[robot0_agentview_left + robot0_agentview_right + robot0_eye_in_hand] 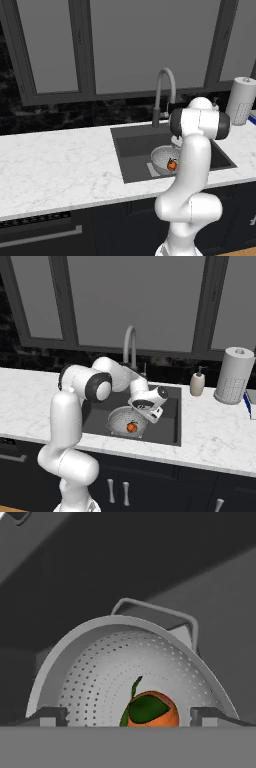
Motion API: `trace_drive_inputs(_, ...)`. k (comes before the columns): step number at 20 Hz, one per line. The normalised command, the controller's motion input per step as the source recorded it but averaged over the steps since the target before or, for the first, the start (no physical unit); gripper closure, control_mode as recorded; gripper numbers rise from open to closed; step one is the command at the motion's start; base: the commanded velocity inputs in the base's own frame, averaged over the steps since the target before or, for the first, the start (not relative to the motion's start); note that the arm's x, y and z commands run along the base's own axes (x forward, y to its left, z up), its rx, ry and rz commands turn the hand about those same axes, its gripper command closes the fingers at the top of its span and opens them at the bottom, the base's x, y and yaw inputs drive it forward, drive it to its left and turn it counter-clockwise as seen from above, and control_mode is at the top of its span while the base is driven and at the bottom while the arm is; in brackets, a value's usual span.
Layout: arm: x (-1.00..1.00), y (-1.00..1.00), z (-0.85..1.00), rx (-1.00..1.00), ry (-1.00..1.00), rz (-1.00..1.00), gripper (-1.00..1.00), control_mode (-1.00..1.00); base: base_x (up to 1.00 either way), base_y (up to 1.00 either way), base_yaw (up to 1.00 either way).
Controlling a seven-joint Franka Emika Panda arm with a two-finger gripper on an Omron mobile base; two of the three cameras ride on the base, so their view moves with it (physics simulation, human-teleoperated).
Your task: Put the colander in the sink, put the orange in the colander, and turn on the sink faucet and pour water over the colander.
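The perforated silver colander [161, 159] [120, 421] [100, 672] sits in the dark sink [134, 147] [167, 428]. The orange [172, 164] [132, 427] [152, 709], with green leaves, lies on the colander's floor. My gripper [152, 415] [128, 717] hangs just above the colander's rim, open, fingertips [47, 716] wide apart on either side of the orange and not touching it. The grey gooseneck sink faucet [165, 82] [129, 346] stands behind the basin. No water stream is visible.
A white paper towel roll [241, 100] [234, 375] stands on the marble counter [60, 160] right of the sink, with a soap-pump bottle [198, 382] beside it. A blue object [251, 403] lies at the far right edge. Windows back the counter.
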Motion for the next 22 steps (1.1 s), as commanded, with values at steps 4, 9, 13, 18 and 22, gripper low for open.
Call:
trace_drive_inputs(4,-0.11,0.00,0.73,0.01,-0.10,0.00,-1.00,-1.00,0.00,0.00,0.00)
trace_drive_inputs(9,-0.26,0.00,0.70,0.00,-0.12,0.00,-1.00,-1.00,0.00,0.00,0.00)
trace_drive_inputs(13,-0.42,0.00,0.58,0.04,-0.18,0.00,-1.00,-1.00,0.00,0.00,0.00)
trace_drive_inputs(18,-0.45,0.00,0.54,0.09,-0.23,-0.04,-1.00,-1.00,0.00,0.00,0.00)
trace_drive_inputs(22,-0.42,0.00,0.44,0.20,-0.28,-0.07,-1.00,-1.00,0.00,0.00,0.00)
